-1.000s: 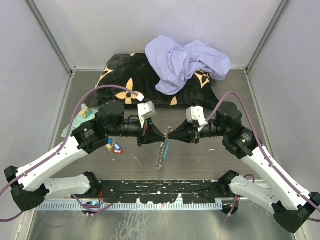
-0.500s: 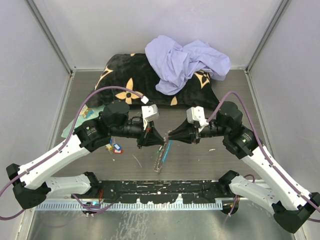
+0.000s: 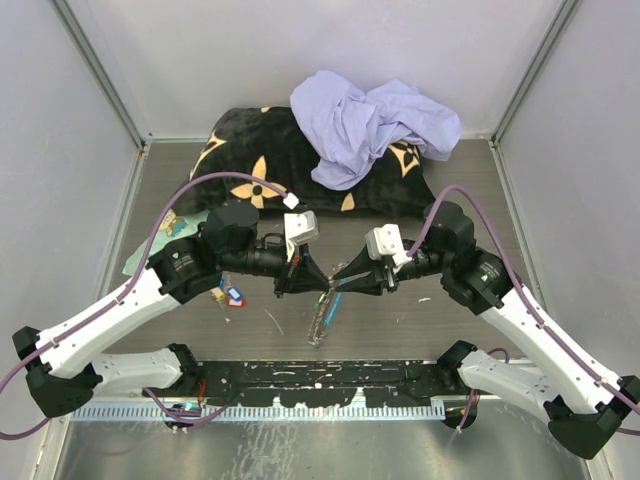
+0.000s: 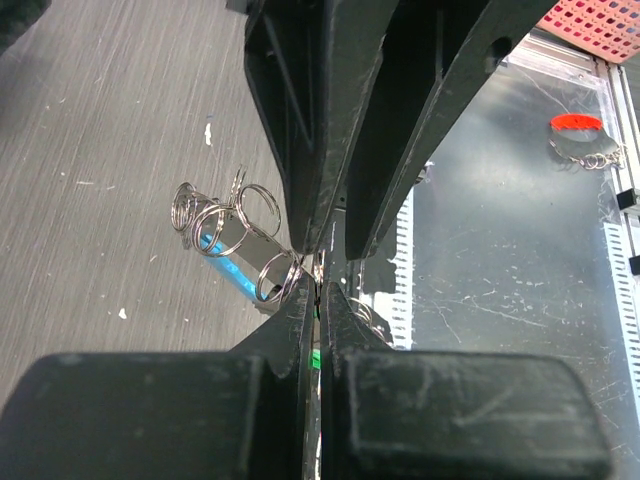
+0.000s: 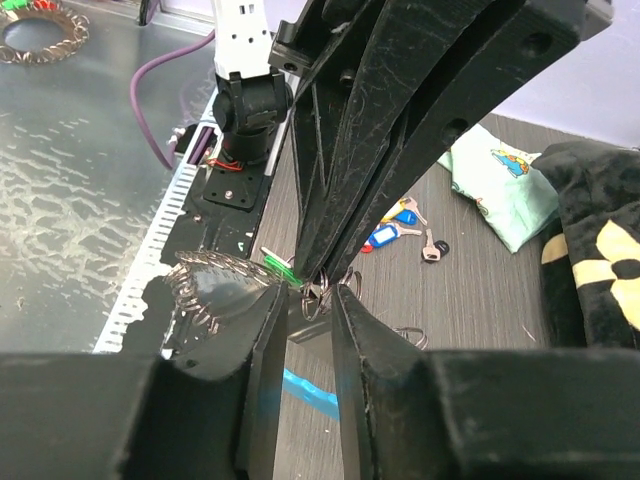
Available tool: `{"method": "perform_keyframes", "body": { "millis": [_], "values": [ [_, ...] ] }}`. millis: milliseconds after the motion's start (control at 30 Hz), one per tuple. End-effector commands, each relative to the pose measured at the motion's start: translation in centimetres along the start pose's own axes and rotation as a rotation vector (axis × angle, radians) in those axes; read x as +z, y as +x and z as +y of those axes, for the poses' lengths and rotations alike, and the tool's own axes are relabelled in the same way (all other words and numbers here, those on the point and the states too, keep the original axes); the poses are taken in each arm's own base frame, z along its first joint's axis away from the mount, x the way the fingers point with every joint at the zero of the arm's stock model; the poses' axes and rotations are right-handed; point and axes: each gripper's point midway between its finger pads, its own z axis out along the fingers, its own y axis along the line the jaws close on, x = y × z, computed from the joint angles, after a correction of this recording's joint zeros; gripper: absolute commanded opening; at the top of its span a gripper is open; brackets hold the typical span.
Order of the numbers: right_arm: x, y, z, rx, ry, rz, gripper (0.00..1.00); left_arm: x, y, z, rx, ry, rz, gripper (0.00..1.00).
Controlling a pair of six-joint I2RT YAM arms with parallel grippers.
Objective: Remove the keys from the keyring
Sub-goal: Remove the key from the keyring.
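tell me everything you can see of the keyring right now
The keyring is a bunch of silver metal loops with a flat light-blue plastic strip along it. It sits mid-table between the two arms, running from where their fingertips meet down toward the grey table. The left gripper is shut and seems to pinch one small ring at that upper end. The right gripper has its fingers slightly apart there. A green tag shows beside it.

Lavender cloth [image 3: 375, 125] atop black flowered cushion [image 3: 250, 145]; mint-green cloth [image 5: 497, 190] at left
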Motion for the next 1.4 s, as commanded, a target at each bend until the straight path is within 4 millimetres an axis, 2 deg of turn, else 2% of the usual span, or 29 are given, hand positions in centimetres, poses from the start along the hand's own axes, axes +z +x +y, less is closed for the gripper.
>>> {"method": "perform_keyframes", "body": {
  "millis": [0, 233, 600, 833, 1367],
  "values": [
    [-0.1, -2.1, -0.2, -0.076, -0.003, -0.028, 0.31, -0.6, -3.9, -1.7, 0.104, 0.061, -0.104, 0.00],
    [0.2, -2.3, 0.1, -0.070, -0.035, -0.033, 0.28, -0.5, -3.8, -1.6, 0.109, 0.059, -0.091, 0.00],
    [0.1, -1.9, 0.7, -0.068, -0.057, -0.011, 0.12, -0.6, -3.8, -1.3, 0.115, 0.042, -0.086, 0.00],
    [0.2, -1.0, 0.4, -0.046, -0.042, 0.023, 0.18, -0.7, -4.0, -1.3, 0.129, 0.039, -0.083, 0.00],
    [0.7, -0.5, 0.3, -0.027, -0.060, 0.049, 0.18, -0.7, -4.2, -1.2, 0.146, 0.031, -0.081, 0.00]
  ]
}}
